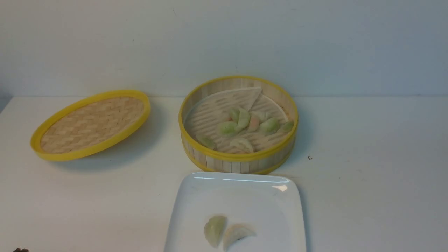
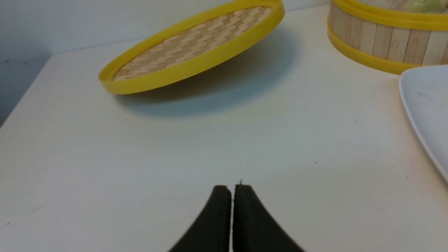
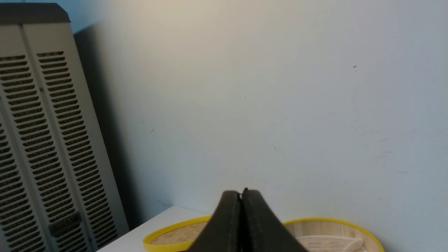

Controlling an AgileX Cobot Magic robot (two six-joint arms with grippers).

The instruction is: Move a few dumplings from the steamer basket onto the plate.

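The steamer basket [image 1: 238, 161] stands mid-table, holding several pale green and whitish dumplings [image 1: 241, 120] on its white slotted liner. Just in front of it lies the white plate [image 1: 273, 206] with two dumplings [image 1: 227, 231] side by side near its front. My left gripper [image 2: 232, 187] is shut and empty, low over bare table at the near left, with the plate's edge [image 2: 425, 115] and the basket's wall [image 2: 381, 42] off to one side. My right gripper [image 3: 241, 192] is shut and empty, raised and facing the wall, the basket's rim [image 3: 336, 222] below it. Neither arm shows clearly in the front view.
The shallow woven lid [image 1: 92, 122] with its yellow rim leans tilted at the back left; it also shows as the lid [image 2: 196, 45] and the lid [image 3: 175, 236]. A pale wall [image 1: 224, 42] closes the table's far side. A vented grey cabinet [image 3: 45, 147] stands beyond the table's left end.
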